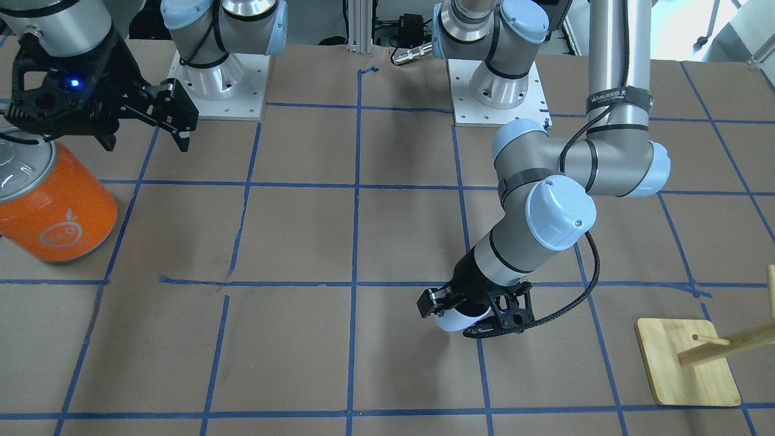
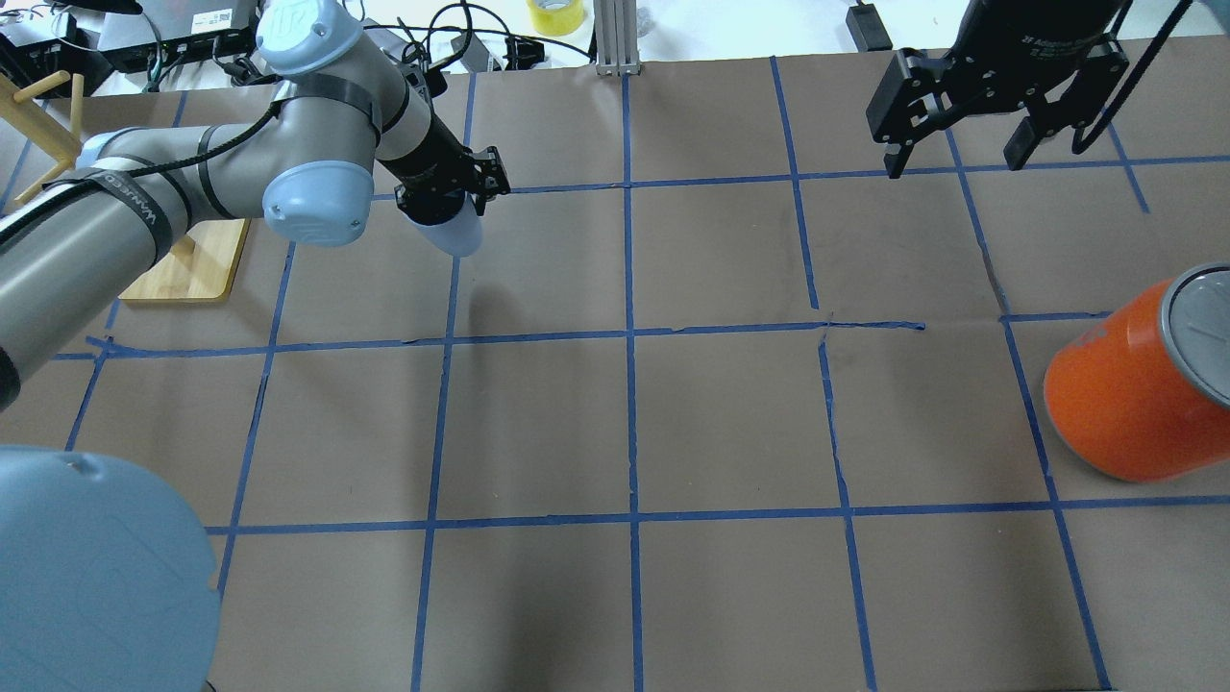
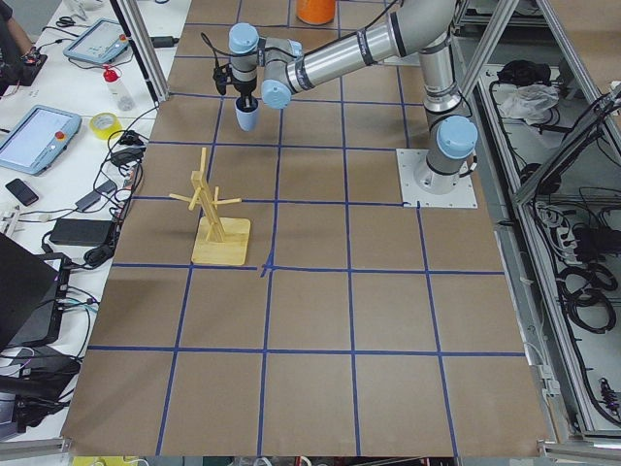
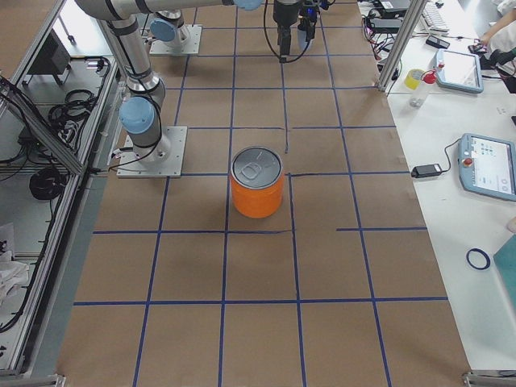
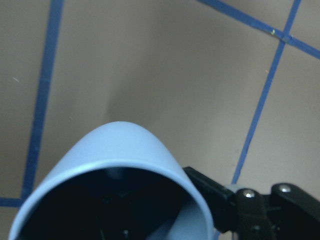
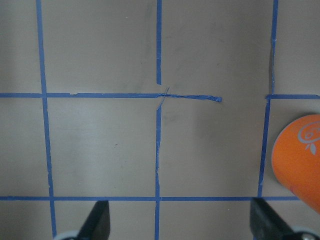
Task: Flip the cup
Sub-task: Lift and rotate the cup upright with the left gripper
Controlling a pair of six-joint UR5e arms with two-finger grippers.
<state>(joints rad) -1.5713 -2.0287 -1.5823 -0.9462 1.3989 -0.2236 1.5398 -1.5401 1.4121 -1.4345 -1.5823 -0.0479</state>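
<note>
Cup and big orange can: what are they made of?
The cup looks like plastic: it is plain pale blue and smooth, with a soft dull sheen and a thin rim. The can is probably metal, because its silver top has a pressed rim. The glossy orange side could be paint or a wrap.

On inspection, the cup [image 2: 459, 234] is plain pale blue. The can [image 1: 54, 212] is orange with a white fruit emblem and a silver top. The bench [image 2: 730, 423] is brown, gridded with blue tape. The left tool [image 2: 444, 200] and right tool [image 2: 953, 159] are black. The stand [image 1: 666, 363] is light wood.
</note>
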